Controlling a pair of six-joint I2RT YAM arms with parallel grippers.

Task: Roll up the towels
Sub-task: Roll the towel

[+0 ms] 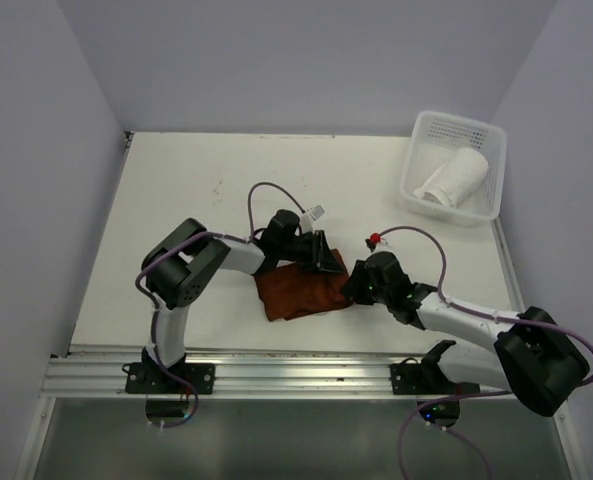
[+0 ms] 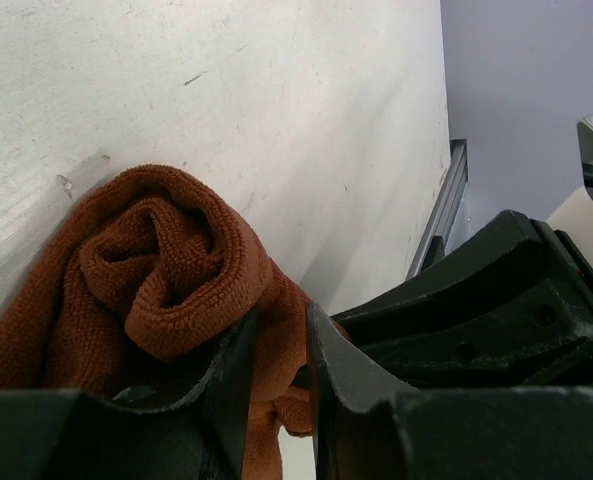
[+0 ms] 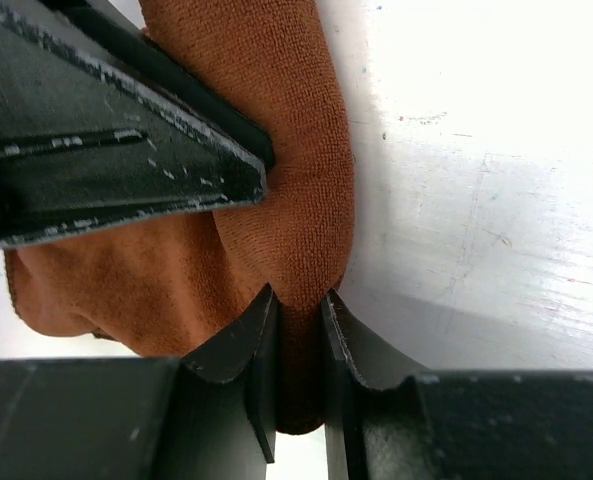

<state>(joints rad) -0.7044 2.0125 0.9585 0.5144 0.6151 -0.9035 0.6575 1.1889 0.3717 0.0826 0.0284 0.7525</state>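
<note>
A rust-brown towel (image 1: 298, 291) lies half rolled on the white table, between the two arms. My left gripper (image 1: 326, 257) is part open at its far edge; the left wrist view shows the rolled end of the towel (image 2: 156, 270) with cloth showing between the fingers (image 2: 238, 360). My right gripper (image 1: 353, 287) is shut on the towel's right end; the right wrist view shows a fold of the towel (image 3: 296, 230) squeezed between its fingers (image 3: 261, 340). A white rolled towel (image 1: 454, 176) lies in the basket.
A white mesh basket (image 1: 422, 135) stands at the back right corner of the table. A small red thing (image 1: 374, 239) sits on the right arm's cable just behind the right gripper. The left gripper's body (image 3: 106, 150) fills the upper left of the right wrist view.
</note>
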